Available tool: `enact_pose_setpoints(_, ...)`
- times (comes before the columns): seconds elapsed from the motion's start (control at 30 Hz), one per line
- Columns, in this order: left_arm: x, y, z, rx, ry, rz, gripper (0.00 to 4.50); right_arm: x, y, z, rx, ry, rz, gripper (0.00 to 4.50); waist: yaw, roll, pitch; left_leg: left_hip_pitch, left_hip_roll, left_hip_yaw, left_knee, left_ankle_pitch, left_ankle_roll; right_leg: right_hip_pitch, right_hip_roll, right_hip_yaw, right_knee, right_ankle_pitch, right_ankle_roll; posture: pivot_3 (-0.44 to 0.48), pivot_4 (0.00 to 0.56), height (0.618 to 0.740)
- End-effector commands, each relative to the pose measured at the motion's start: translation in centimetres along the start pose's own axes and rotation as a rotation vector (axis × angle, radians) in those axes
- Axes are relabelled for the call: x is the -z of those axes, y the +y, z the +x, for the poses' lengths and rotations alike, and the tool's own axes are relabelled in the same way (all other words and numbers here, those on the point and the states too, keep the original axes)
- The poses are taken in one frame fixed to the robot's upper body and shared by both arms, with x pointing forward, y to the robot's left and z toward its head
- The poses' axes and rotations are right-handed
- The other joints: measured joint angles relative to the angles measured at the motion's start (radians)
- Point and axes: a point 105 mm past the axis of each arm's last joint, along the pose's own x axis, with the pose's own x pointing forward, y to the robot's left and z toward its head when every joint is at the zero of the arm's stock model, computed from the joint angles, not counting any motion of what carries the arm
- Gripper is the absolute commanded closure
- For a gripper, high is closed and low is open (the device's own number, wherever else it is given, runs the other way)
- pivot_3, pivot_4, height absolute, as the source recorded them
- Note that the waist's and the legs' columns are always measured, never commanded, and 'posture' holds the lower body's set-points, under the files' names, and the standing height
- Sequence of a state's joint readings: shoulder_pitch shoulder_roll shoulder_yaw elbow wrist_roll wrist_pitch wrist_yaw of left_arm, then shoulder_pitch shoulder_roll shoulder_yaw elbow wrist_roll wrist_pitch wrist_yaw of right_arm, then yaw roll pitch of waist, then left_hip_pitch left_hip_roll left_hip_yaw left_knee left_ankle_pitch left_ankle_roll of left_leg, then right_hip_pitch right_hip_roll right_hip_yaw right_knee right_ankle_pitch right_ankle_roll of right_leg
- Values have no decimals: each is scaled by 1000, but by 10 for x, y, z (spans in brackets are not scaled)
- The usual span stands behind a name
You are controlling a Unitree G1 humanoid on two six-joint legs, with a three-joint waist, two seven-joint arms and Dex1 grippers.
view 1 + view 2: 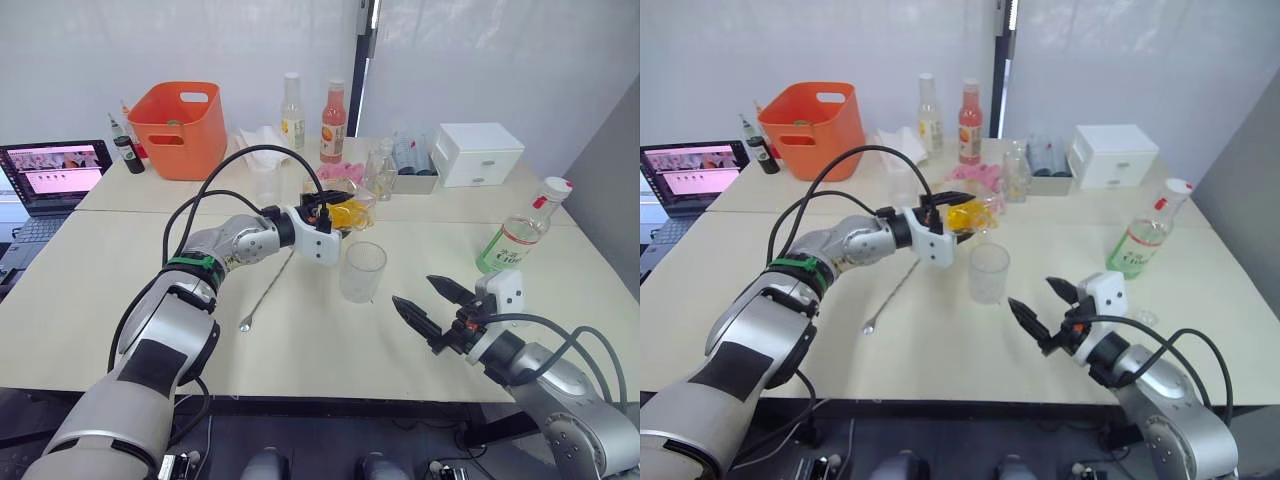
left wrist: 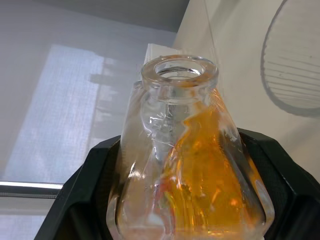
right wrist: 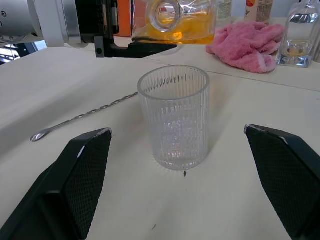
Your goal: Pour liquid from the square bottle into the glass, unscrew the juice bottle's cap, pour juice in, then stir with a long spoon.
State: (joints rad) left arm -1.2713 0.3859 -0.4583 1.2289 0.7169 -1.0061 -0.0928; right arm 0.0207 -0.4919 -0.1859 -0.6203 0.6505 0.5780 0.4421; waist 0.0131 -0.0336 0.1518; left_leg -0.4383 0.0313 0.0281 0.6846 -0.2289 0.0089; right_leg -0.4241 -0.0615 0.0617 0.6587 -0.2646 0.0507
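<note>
My left gripper (image 1: 340, 212) is shut on the square bottle (image 1: 352, 213), which lies tipped on its side in the air. Its open neck points toward the glass and orange-yellow liquid (image 2: 200, 170) pools along its lower side. The ribbed clear glass (image 1: 362, 270) stands upright and looks empty, just below and in front of the bottle's mouth (image 3: 166, 14). My right gripper (image 1: 415, 290) is open, low over the table a little to the right of the glass. The juice bottle (image 1: 520, 232) stands capped (image 1: 556, 186) at the far right. The long spoon (image 1: 268, 290) lies flat on the table, left of the glass.
An orange basket (image 1: 180, 128), a laptop (image 1: 55, 175) and small dark bottles (image 1: 128, 150) sit at the back left. A pale-yellow bottle (image 1: 292, 112), an orange-red bottle (image 1: 333, 122), a pink cloth (image 3: 245, 45), a small clear bottle (image 1: 380, 170) and a white box (image 1: 478, 152) line the back.
</note>
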Motion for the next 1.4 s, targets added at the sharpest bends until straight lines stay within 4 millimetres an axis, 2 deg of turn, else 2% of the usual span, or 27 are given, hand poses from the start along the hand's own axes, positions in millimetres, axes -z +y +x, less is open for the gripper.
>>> enact_pose_setpoints(0.03,-12,40,5,-132,-59,77,1697,-12,6,0,-16,-48,-19,0,0,0,0,0,0,0,0,0,0,0,0,0,0,0,0,0,150,715)
enact_pose_setpoints(0.93,-13,27,11,-151,-59,294,1697,-16,6,-2,11,-75,-9,0,-1,0,0,-1,0,0,7,0,0,0,0,0,4,0,0,0,150,715)
enact_pose_setpoints(1.4,-12,30,14,-186,-50,351,1697,-17,7,-2,13,-79,-2,0,-1,0,0,-1,0,0,11,0,0,0,0,0,5,0,0,0,150,715)
